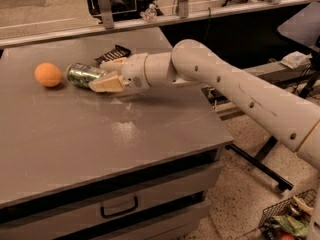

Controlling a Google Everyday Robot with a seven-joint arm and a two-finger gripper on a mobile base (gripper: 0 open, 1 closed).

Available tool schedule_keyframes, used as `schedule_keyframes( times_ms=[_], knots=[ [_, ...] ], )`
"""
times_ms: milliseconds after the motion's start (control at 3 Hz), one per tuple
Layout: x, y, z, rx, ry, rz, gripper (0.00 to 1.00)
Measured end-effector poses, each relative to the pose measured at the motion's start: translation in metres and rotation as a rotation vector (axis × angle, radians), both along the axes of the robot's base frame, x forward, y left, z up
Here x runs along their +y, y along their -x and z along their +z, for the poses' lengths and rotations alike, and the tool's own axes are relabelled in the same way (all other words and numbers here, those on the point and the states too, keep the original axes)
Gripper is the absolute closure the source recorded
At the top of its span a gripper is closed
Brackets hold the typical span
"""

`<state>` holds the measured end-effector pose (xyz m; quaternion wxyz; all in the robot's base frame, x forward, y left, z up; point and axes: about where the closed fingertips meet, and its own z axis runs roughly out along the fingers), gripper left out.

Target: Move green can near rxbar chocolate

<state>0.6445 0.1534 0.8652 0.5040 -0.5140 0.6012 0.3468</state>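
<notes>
The green can (81, 74) lies on its side on the grey table (100, 144), at the back left. The rxbar chocolate (113, 53) is a flat black wrapper just behind and to the right of the can, partly hidden by the wrist. My gripper (107, 73) reaches in from the right at table height. Its fingers are half open and closing. One fingertip (114, 62) is behind the can's right end and the other (106, 83) is in front of it. The can's end sits between them.
An orange (48, 74) sits just left of the can. The table's right edge is near the arm's elbow (192, 59). A railing (150, 19) runs behind the table. A drawer handle (119, 207) is below, and a wire basket (287, 219) is on the floor at the lower right.
</notes>
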Motion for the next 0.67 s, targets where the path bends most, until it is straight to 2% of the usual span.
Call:
schedule_keyframes(
  times_ms=[333, 667],
  knots=[
    [-0.003, -0.001, 0.004, 0.004, 0.003, -0.019, 0.76],
    [-0.02, 0.01, 0.017, 0.004, -0.021, -0.085, 0.98]
  ],
)
